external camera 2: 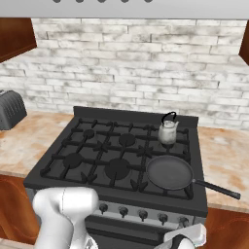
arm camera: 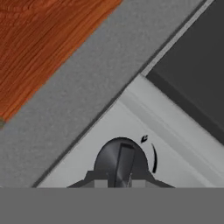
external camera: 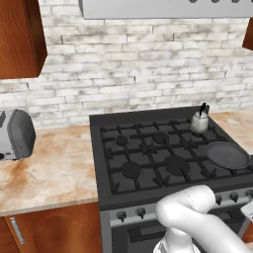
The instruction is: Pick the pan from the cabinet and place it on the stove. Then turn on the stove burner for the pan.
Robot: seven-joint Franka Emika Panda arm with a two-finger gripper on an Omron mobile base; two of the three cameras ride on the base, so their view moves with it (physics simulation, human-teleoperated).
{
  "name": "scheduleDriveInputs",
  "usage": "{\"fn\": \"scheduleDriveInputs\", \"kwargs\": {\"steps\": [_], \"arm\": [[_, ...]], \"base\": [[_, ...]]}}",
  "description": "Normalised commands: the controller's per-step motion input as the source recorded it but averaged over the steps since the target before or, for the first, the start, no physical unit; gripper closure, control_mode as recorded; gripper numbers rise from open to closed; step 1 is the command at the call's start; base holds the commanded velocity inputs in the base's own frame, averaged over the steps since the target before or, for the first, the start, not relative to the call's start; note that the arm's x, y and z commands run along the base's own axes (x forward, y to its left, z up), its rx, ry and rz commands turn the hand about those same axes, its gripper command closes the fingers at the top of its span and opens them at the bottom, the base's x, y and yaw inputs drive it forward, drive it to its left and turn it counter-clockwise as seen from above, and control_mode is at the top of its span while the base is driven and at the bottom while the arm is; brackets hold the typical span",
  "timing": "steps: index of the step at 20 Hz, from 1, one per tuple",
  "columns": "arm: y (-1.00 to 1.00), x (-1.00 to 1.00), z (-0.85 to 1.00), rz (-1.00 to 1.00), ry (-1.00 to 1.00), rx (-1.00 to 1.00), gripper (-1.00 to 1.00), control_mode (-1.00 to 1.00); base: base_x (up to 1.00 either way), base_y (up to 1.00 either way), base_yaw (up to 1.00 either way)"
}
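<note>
The dark round pan [external camera: 227,155] [external camera 2: 170,172] lies flat on the front right burner of the black stove [external camera: 99,163] [external camera 2: 194,121], with its handle pointing to the right past the stove's edge. My gripper [arm camera: 121,181] is low at the stove's front panel, and the white hand [external camera 2: 187,238] shows below the right end of the knob row. In the hand view a dark stove knob [arm camera: 120,159] sits close up between the two fingertips, which hug its sides. A reddish-brown wall cabinet [external camera: 17,39] [external camera 2: 14,39] hangs at the upper left.
A small silver kettle [external camera: 199,122] [external camera 2: 168,130] stands on the back right burner, just behind the pan. A grey toaster [external camera: 15,134] [external camera 2: 9,109] sits on the left counter [external camera: 54,168]. More knobs [external camera: 131,213] [external camera 2: 131,212] line the front panel. Wood cabinet face [arm camera: 39,39] adjoins the panel.
</note>
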Motion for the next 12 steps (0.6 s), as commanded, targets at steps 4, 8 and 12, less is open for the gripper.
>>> {"fn": "scheduleDriveInputs", "kwargs": {"steps": [4,8,12], "arm": [[-0.07,-0.08,0.10,0.00,0.00,-0.28,1.00,-1.00],[-0.07,-0.13,0.08,0.00,0.00,-0.31,1.00,-1.00],[-0.07,-0.11,0.07,0.00,0.00,-0.31,1.00,-1.00]], "base": [[0.00,0.00,0.00],[0.00,0.00,0.00],[0.00,0.00,0.00]]}}
